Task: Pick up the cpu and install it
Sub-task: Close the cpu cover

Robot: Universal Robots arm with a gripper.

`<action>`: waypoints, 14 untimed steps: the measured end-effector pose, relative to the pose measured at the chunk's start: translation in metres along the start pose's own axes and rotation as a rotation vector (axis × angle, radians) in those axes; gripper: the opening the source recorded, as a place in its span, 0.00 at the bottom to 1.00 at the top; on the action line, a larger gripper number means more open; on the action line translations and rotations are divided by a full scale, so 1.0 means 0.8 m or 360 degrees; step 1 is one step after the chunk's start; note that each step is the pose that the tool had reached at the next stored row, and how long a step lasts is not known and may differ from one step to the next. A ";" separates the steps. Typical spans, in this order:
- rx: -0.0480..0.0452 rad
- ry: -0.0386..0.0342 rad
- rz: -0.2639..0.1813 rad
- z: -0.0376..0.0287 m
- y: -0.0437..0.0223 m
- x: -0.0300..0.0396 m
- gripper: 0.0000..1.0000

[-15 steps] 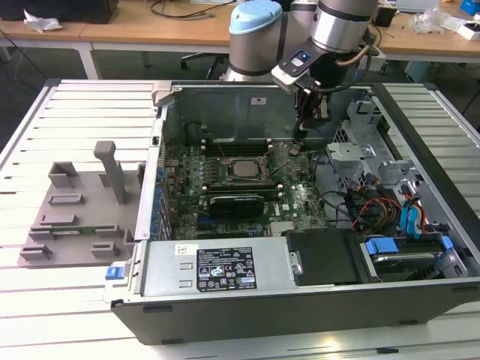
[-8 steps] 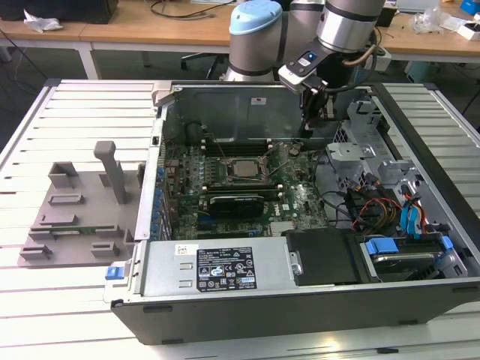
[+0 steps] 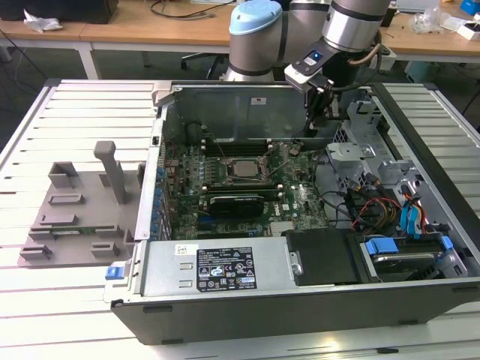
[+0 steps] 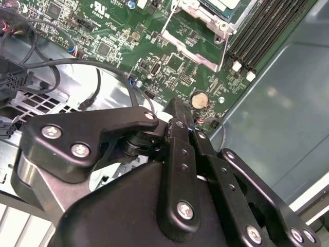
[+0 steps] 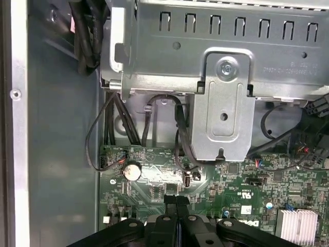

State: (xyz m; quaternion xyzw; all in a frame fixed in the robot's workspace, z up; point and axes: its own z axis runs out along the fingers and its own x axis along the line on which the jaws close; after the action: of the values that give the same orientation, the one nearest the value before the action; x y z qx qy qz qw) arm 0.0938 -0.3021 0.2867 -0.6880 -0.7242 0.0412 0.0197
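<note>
The pincer (image 5: 176,198) is seen clenched, its fingers (image 5: 170,206) pressed together with nothing held between them, hanging over the green motherboard (image 3: 300,196) inside the open computer case (image 3: 225,112). The cpu (image 3: 241,169) is seated in the socket (image 3: 261,174) at the middle of the motherboard, well apart from the pincer.

**High Overview, Two Close Wrist Cameras**

The exterior view looks steeply down on the open computer case (image 3: 300,319) on the desk (image 3: 75,112), the arm (image 3: 259,41) at 12 o'clock of the case. Both wrist views sit close over the motherboard (image 4: 118,31) (image 5: 241,190), looking past the gripper (image 4: 179,116) (image 5: 176,201); both show the same coin battery (image 4: 198,99) (image 5: 132,170).
</note>
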 end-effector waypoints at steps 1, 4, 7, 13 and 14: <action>0.0000 0.0000 0.0000 0.0008 0.0014 0.0009 0.11; 0.0001 0.0000 0.0000 0.0075 0.0025 0.0021 0.11; 0.0001 0.0000 0.0000 0.0147 0.0022 0.0024 0.11; 0.0001 0.0000 0.0000 0.0180 0.0021 0.0025 0.11; 0.0001 0.0000 0.0000 0.0182 0.0021 0.0025 0.11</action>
State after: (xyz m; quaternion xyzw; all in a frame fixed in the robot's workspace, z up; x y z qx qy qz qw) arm 0.0941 -0.3004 0.2721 -0.6880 -0.7242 0.0414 0.0198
